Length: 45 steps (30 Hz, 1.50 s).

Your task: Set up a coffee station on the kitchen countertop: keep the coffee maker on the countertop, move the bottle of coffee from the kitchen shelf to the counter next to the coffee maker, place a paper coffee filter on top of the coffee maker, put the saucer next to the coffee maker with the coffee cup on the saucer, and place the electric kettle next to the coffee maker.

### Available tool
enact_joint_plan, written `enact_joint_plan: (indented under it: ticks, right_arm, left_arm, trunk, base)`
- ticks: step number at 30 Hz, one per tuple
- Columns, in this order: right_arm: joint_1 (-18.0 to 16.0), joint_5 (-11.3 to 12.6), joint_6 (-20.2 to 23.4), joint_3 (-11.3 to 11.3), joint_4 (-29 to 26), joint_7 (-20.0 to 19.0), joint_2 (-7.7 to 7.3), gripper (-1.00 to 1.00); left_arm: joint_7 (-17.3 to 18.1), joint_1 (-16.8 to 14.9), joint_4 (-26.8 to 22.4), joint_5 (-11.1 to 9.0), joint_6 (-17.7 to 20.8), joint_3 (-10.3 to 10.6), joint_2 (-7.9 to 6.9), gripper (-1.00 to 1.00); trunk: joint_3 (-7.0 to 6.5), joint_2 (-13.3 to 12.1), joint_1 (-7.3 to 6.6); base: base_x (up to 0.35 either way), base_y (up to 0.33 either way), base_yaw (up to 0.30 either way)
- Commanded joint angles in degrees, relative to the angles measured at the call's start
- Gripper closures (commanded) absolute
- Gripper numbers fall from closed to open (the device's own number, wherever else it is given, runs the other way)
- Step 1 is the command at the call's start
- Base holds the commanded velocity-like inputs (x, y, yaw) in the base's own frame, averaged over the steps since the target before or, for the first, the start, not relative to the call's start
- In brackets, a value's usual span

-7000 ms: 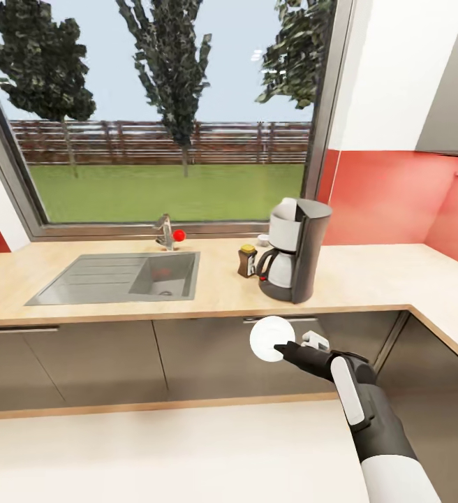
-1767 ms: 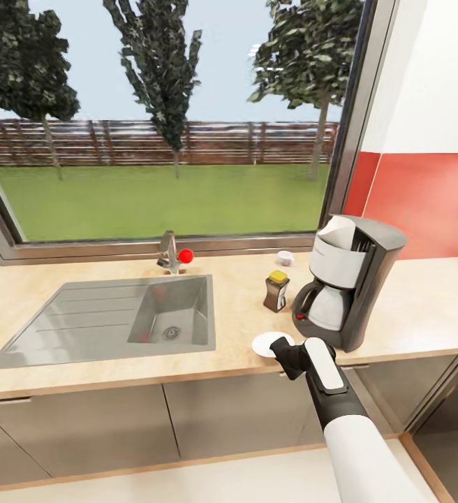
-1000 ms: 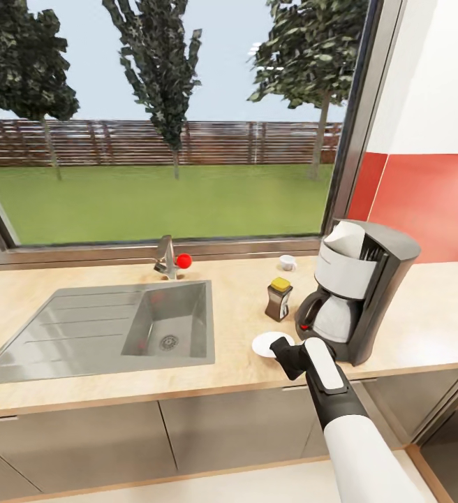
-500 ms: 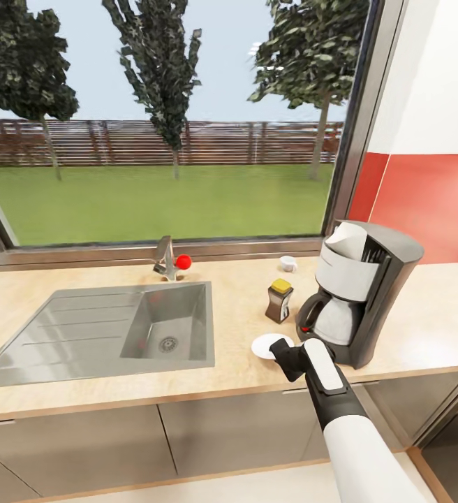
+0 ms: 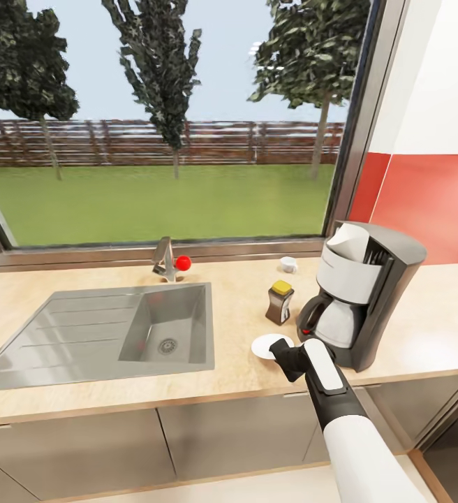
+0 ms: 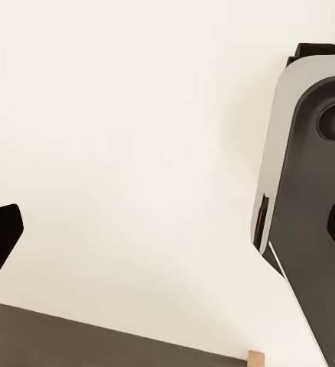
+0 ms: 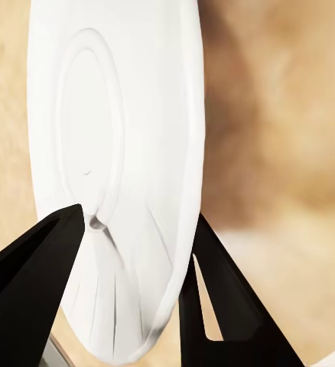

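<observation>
Presently the right gripper (image 5: 279,347) clamps the saucer (image 5: 265,345), lower centre, beside the coffee maker (image 5: 358,293). Coffee bottle (image 5: 279,302) and filter (image 5: 348,241) placed; cup (image 5: 288,264) unseated, kettle outstanding.

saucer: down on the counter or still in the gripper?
Still gripped. The right gripper has its fingers on both faces of the saucer rim; the saucer sits low over the countertop; contact unclear.

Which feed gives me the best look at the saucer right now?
The right wrist view: the saucer shows large, its rim between the right gripper fingers. The head view shows it small on the countertop, partly hidden by the gripper.
</observation>
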State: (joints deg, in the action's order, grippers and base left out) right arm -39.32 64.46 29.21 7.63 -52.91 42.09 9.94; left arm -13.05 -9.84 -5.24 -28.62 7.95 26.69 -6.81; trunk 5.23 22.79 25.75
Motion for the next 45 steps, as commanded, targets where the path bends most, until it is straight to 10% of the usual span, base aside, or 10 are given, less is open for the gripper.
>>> enact_joint_plan:
  ticks: [1, 16, 17, 45]
  right_arm:
    - [-0.1, 0.3, 0.2, 0.2, -0.1, 0.4, 0.06, 1.0]
    - [-0.1, 0.2, 0.2, 0.2, -0.2, 0.4, 0.06, 1.0]
    - [-0.1, 0.2, 0.2, 0.2, -0.2, 0.4, 0.06, -1.0]
    - [-0.1, 0.4, 0.2, 0.2, -0.2, 0.4, 0.06, -1.0]
  left_arm:
    - [-0.3, 0.0, -0.2, -0.5, 0.4, 0.5, -0.04, -1.0]
    - [-0.3, 0.0, -0.2, -0.5, 0.4, 0.5, -0.08, -1.0]
    - [-0.3, 0.0, -0.2, -0.5, 0.4, 0.5, -0.09, -1.0]
    - [-0.3, 0.0, -0.3, -0.6, 0.3, 0.6, -0.21, -1.0]
  trunk:
    - [0.13, 0.1, 0.04]
    - [0.13, 0.1, 0.04]
    - [0.13, 0.1, 0.04]
    - [0.13, 0.1, 0.04]
  base:
    - [0.014, 0.0, 0.0]
    - [0.01, 0.0, 0.0]
    - [0.0, 0.0, 0.0]
    - [-0.068, 0.0, 0.0]
